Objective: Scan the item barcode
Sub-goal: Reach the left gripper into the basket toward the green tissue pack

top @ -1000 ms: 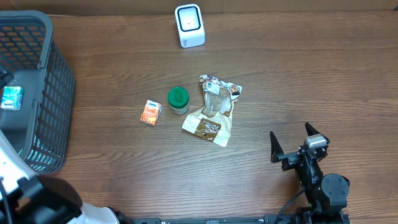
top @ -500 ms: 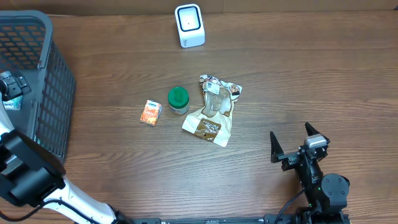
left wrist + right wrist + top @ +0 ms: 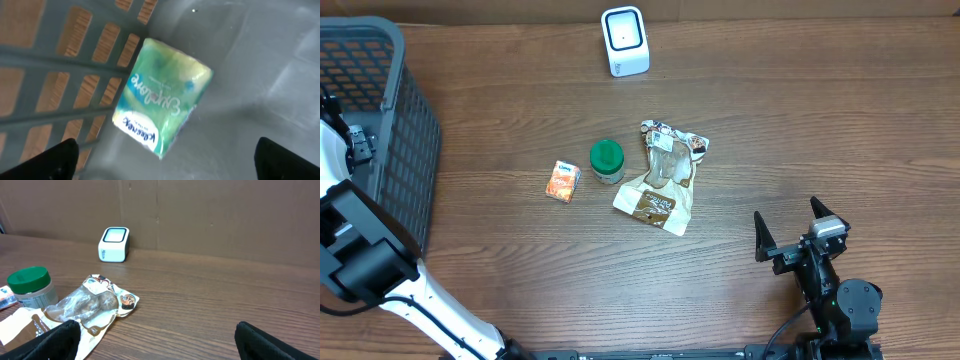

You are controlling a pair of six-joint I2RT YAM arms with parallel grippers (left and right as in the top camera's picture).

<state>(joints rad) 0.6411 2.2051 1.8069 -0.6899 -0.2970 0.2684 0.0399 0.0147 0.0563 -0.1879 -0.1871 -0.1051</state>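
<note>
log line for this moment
left gripper: open, over tissue pack in basket | right gripper: open, empty | scanner: no item at it

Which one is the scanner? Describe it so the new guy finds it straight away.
Start at the wooden table's far edge, by the brown wall. The scanner stands there alone, beyond the green-lidded jar and the brown bag. It is the only white boxy thing, with a dark-framed window on its face.

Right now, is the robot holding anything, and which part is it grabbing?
Nothing is held. The left tool hangs open over the tissue pack in the basket, not touching it. The right tool is open and empty too.
</note>
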